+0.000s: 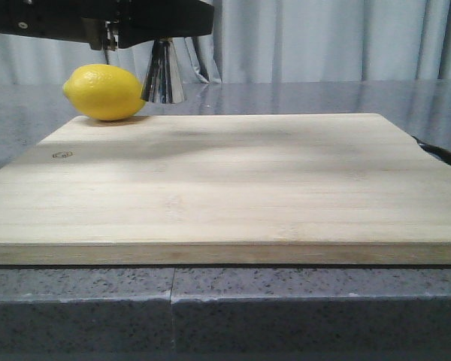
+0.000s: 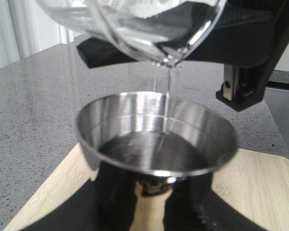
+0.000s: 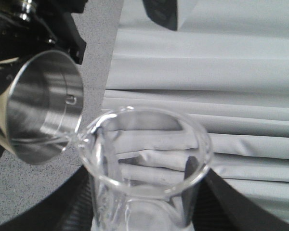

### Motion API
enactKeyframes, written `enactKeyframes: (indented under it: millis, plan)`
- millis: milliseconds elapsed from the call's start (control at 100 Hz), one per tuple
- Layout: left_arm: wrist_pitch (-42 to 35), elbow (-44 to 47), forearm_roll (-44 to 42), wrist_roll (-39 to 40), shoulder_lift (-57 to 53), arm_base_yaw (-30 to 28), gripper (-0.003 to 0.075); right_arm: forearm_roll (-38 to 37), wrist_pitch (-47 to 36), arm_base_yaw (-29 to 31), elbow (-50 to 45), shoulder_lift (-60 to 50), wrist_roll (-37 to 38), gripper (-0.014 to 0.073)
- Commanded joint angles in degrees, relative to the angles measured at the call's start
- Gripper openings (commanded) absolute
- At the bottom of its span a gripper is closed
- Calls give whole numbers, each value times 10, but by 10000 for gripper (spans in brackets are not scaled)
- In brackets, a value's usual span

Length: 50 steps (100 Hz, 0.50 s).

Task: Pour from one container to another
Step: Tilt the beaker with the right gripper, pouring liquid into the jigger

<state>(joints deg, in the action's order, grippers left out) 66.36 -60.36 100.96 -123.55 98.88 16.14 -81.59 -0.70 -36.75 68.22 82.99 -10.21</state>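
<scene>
The beaker (image 2: 135,29) hung tilted above the jigger (image 2: 156,139), its lip over the open cup; a thin clear stream (image 2: 167,101) fell from the lip into liquid already lying in the cup; only the left wrist view showed that stream. The right wrist view looked down the beaker's (image 3: 149,159) mouth, with its lip reaching the jigger's (image 3: 43,106) rim, and showed faint lines inside the steel cup; the front view showed no beaker at all, only the jigger's lower cone (image 1: 162,74), raised behind the far left corner of the board (image 1: 225,188) and just beside a lemon (image 1: 105,92) that lay at the board's back edge; the cone's top was cut off behind dark arm parts (image 1: 98,19) at the upper edge.

The left hand held the jigger, its dark fingers (image 2: 106,202) rising on either side of the narrow waist; the right hand held the beaker, dark fingers (image 3: 231,197) pressed to the glass on both sides.

The board lay on a grey speckled desk (image 1: 210,308); pale curtains (image 1: 323,37) hung behind.
</scene>
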Motion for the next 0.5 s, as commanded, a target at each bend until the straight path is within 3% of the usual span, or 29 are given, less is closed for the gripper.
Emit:
enactKeyframes:
  millis: [0,220,490]
  plan:
    - [56,-17,50,3,-27,5,227,-4,-8,-1,21,-19,-3,290]
    - [56,-17,50,3,-27,5,227,8,-8,-1,21,-19,-2,291]
    - [56,-17,50,3,-27,5,227,175,-1,-1,21,-19,-2,291]
